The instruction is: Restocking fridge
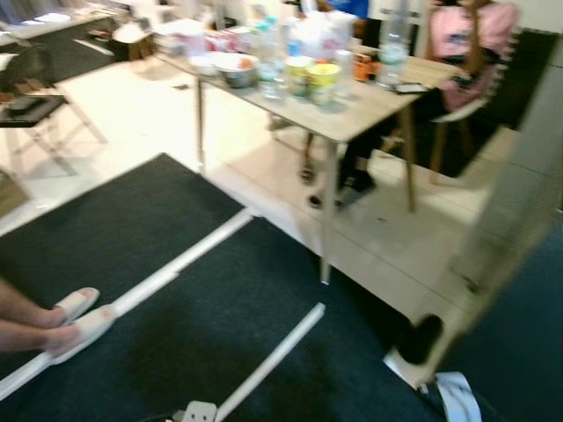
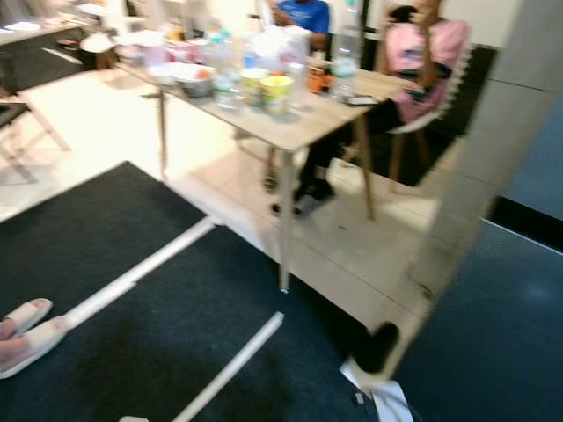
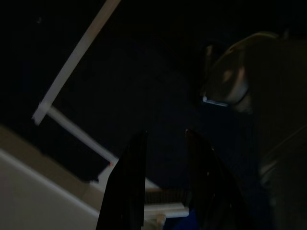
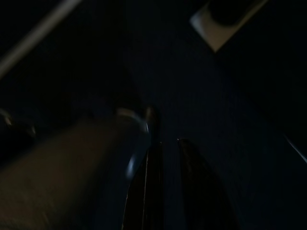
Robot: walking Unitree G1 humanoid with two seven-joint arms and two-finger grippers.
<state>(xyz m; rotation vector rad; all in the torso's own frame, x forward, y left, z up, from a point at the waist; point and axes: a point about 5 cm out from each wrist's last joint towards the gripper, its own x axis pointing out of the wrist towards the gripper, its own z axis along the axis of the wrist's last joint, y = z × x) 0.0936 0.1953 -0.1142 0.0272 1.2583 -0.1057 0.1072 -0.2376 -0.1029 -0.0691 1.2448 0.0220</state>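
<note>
While both hands [image 3: 163, 143] [image 4: 165, 143] hang slightly parted and empty over dark carpet [image 1: 176, 255], you face a cluttered pale wooden tabletop [image 1: 352, 114].

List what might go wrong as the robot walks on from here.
1. A person's slippered feet rest on the dark mat at the robot's left; a step that way might hit them.
2. White strips lie across the mat and may trip it.
3. The crowded table stands ahead on thin legs; a bump could topple its bottles and cups.
</note>
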